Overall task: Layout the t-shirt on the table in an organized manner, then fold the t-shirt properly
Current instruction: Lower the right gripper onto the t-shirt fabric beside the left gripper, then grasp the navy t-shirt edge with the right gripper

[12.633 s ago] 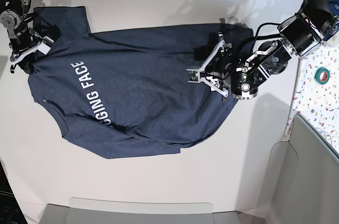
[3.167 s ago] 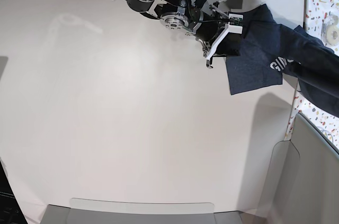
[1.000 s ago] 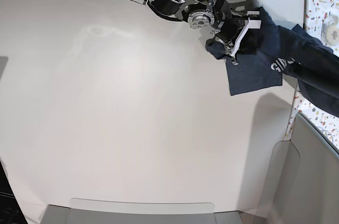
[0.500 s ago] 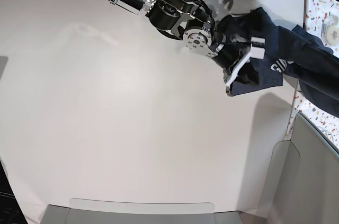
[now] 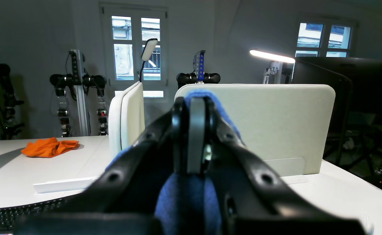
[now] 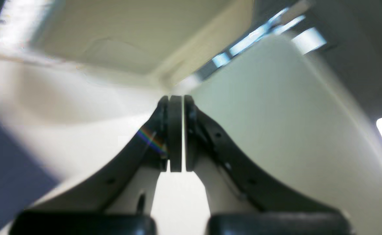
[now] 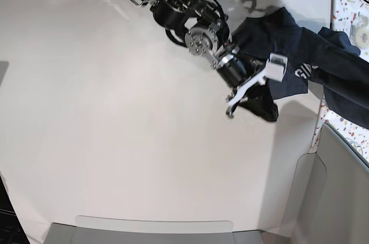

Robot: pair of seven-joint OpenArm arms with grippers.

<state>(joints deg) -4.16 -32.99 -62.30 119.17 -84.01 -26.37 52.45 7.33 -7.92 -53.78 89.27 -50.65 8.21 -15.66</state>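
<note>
The dark navy t-shirt (image 7: 300, 42) hangs bunched at the table's (image 7: 115, 111) far right, and part of it runs out of frame. A bit of its white lettering (image 7: 303, 72) shows. My right gripper (image 7: 230, 110) reaches across from the upper left. It is shut, with the shirt (image 7: 264, 107) lying behind it. The right wrist view shows this gripper (image 6: 175, 98) with fingers pressed together and no cloth between the tips. My left gripper (image 5: 194, 101) is shut on blue t-shirt cloth (image 5: 184, 202), held up in the air. It is outside the base view.
A confetti-speckled surface (image 7: 351, 2) with a tape roll (image 7: 361, 35) borders the right side. Cream panels stand at the front right (image 7: 340, 186) and front (image 7: 155, 225). The left wrist view shows an orange cloth (image 5: 49, 147) and a keyboard (image 5: 14, 212) on another desk.
My right gripper has swung from the shirt's upper edge down toward the front and closed. The shirt has stayed almost where it was. The left gripper has closed.
</note>
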